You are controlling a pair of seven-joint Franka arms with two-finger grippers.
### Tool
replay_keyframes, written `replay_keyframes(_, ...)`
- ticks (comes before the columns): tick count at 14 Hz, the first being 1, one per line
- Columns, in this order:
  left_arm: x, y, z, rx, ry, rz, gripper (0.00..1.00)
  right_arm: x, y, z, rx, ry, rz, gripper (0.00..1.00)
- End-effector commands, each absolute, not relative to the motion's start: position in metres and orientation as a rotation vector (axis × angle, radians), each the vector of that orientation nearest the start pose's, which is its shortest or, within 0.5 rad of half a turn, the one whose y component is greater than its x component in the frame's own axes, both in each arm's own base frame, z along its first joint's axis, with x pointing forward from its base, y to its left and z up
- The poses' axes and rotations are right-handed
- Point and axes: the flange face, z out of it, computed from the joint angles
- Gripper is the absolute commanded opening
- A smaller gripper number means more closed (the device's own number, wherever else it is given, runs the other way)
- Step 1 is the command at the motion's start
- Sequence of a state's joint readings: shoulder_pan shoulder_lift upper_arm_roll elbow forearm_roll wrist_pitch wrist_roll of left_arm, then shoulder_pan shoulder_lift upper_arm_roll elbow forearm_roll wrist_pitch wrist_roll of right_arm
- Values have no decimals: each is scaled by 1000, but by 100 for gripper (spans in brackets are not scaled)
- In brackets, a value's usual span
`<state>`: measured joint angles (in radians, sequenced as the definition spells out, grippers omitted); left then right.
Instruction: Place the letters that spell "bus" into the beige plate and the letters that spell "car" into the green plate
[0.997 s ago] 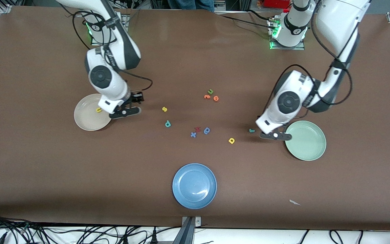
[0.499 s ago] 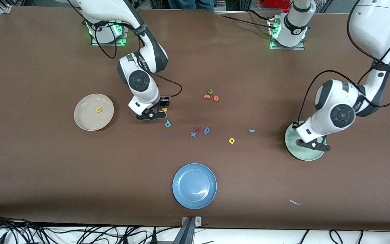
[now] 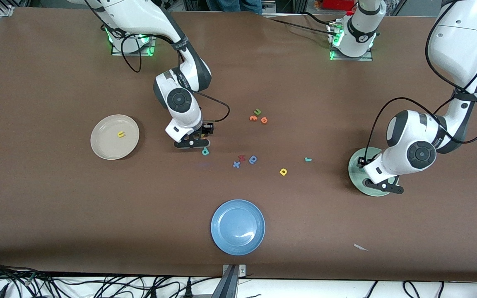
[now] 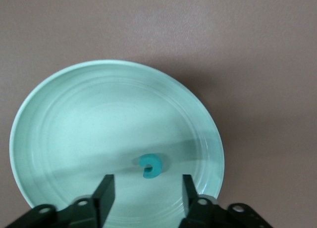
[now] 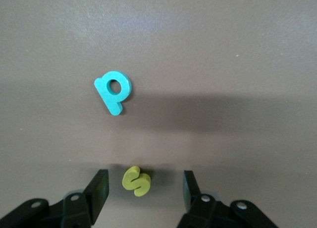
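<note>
Legibly, foam letters "s" (image 5: 135,181) and "c" (image 4: 150,166) show.

"c" (image 4: 149,166) in green plate (image 4: 59,114); "u" (image 3: 120,134) in beige plate (image 3: 102,147).

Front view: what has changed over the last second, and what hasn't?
The right hand left the beige plate and now hangs open over the yellow "s", beside the teal "b". The left hand carried the teal "c" to the green plate and let it go; its fingers stand open above it. The yellow "u" in the beige plate, the other letters and the blue plate stayed put.
</note>
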<state>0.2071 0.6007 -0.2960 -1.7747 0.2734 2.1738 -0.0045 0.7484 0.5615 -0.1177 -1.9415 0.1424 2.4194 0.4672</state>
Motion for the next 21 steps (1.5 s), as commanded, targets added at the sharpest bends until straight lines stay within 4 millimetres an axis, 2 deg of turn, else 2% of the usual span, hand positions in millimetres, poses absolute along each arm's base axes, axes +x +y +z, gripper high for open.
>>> replay_keyframes(1, 646, -59, 231, -3073, 363, 221, 100, 491, 371, 173, -3155, -94, 137, 65)
replay_keyframes(3, 651, -98, 239, -3075, 348, 182, 100, 491, 373, 175, -3153, -99, 133, 42)
replay_keyframes(6, 644, -138, 234, -3077, 268, 186, 100, 490, 374, 175, -3155, -106, 135, 12)
replay_keyframes(8, 640, -157, 234, -3127, 187, 208, 100, 490, 374, 179, -3151, -113, 132, 8)
replay_keyframes(10, 634, -175, 233, -3149, 165, 224, 100, 497, 370, 206, -3139, -127, 114, 8)
replay_keyframes(11, 632, -184, 227, -3156, 138, 215, 99, 502, 360, 221, -3149, -129, 144, 8)
replay_keyframes(13, 627, -201, 211, -3172, 53, 187, 98, 516, 325, 250, -3162, -239, 216, 9)
replay_keyframes(16, 618, -222, 198, -3172, 2, 180, 97, 532, 257, 279, -3151, -415, 355, 9)
replay_keyframes(19, 606, -232, 186, -3177, -19, 153, 94, 534, 169, 281, -3111, -524, 391, 11)
replay_keyframes(21, 601, -232, 186, -3169, -15, 162, 88, 534, 117, 270, -3080, -636, 416, 12)
